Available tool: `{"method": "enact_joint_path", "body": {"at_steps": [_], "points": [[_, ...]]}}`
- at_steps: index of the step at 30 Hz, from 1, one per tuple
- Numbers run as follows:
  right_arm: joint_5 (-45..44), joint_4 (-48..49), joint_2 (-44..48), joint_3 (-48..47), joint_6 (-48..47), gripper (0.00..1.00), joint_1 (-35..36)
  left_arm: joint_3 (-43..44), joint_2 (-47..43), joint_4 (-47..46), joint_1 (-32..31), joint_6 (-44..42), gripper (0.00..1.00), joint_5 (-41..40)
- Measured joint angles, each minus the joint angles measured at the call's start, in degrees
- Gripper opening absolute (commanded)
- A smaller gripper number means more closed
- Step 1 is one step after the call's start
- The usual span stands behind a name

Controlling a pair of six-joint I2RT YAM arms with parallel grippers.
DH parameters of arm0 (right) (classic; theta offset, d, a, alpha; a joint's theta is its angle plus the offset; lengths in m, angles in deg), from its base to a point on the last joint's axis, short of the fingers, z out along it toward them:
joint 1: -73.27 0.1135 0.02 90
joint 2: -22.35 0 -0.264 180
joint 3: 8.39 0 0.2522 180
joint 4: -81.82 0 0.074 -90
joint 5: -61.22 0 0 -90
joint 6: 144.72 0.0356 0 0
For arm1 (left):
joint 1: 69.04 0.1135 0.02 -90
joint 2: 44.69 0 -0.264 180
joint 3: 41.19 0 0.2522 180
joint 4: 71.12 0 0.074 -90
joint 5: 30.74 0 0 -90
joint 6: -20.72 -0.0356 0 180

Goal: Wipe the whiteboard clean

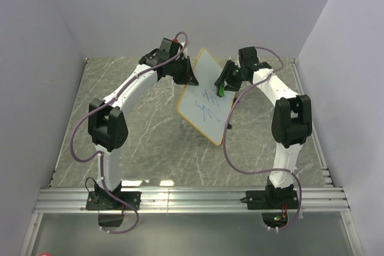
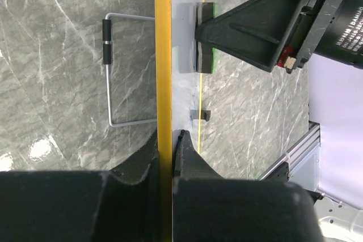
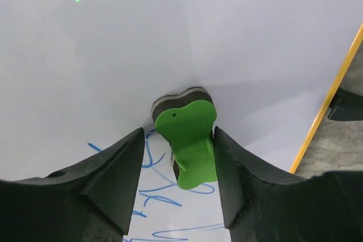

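Observation:
The whiteboard point(image 1: 204, 97) has an orange-tan rim and blue scribbles point(image 1: 207, 105) in its middle, and it stands tilted up off the marble table. My left gripper point(image 1: 189, 76) is shut on its rim; the left wrist view shows the rim point(image 2: 163, 55) edge-on between my jaws point(image 2: 169, 139). My right gripper point(image 1: 224, 83) is open around the green eraser point(image 1: 221, 92) on the board's face. In the right wrist view the eraser point(image 3: 190, 140) sits between my fingertips point(image 3: 178, 131), felt side on the board point(image 3: 170, 38), just above the scribbles point(image 3: 164, 199).
A bent wire stand point(image 2: 108, 72) with black grips lies behind the board. Aluminium rails point(image 1: 192, 199) run along the table's near edge. Grey walls enclose the table on the left, back and right.

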Motion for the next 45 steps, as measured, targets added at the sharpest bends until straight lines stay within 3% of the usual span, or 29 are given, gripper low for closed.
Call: {"method": "enact_joint_path", "body": {"at_steps": [4, 10, 16, 28, 45], "points": [[0.68, 0.17, 0.46, 0.63, -0.15, 0.60, 0.17, 0.00, 0.00, 0.09, -0.04, 0.02, 0.00, -0.22], [0.50, 0.74, 3.58, 6.95, 0.28, 0.47, 0.17, 0.24, 0.11, 0.20, -0.17, 0.02, 0.00, -0.26], [-0.92, 0.24, 5.86, 11.10, 0.92, 0.48, 0.33, 0.39, 0.13, 0.13, -0.39, 0.02, 0.00, -0.33], [-3.15, -2.01, 6.03, 9.66, 0.92, 0.56, 1.01, -0.20, -0.46, -0.31, -0.83, 0.04, 0.00, -1.14], [-5.11, -3.89, 6.03, 8.26, 0.92, 0.46, 1.31, -0.37, -0.48, -0.81, -1.16, 0.07, 0.00, -1.46]]}}
